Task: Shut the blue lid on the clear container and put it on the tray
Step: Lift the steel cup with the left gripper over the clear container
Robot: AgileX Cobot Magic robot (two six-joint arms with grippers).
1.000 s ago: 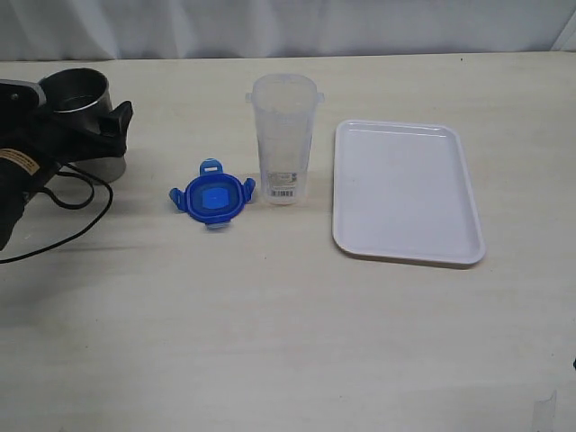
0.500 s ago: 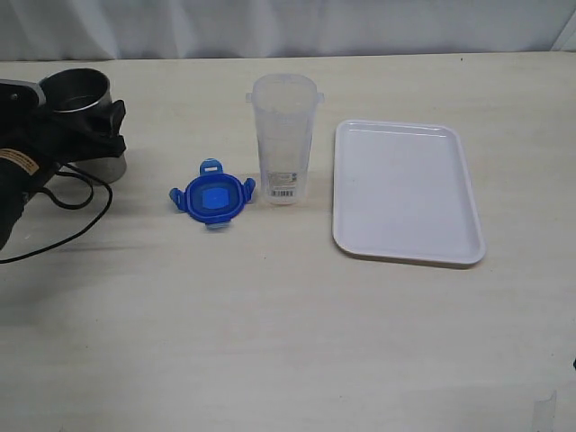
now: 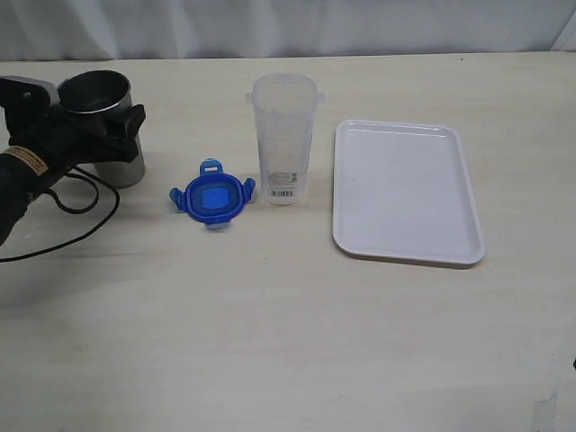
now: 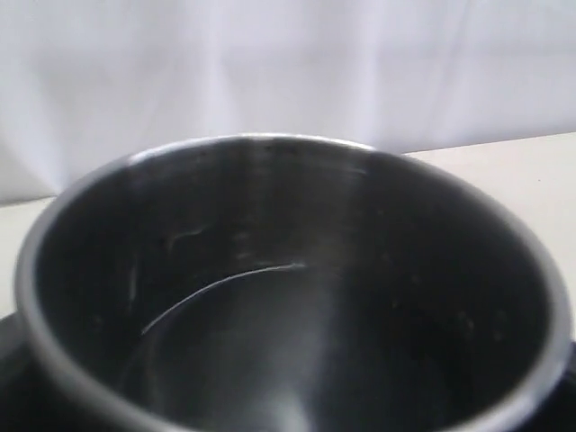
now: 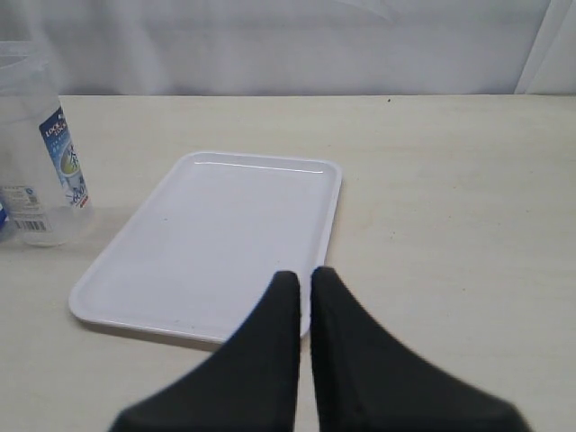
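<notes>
This is looking like a robot lab bench. A plain white curtain point(image 3: 288, 22) is hanging along the far edge of a bare, pale table point(image 3: 288, 342), shutting off whatever is lying behind it. A black robot arm point(image 3: 27, 166) trailing a loose cable point(image 3: 94, 228) is reaching in over the left edge. Only a few test props are sitting out: a steel cup point(image 3: 121, 171), a lid point(image 3: 212, 200), a container point(image 3: 283, 135) and a tray point(image 3: 405, 193).

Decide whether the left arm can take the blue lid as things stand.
Probably not yet: the left gripper is clamped around the grey steel cup. The blue lid lies unobstructed nearby.
</notes>
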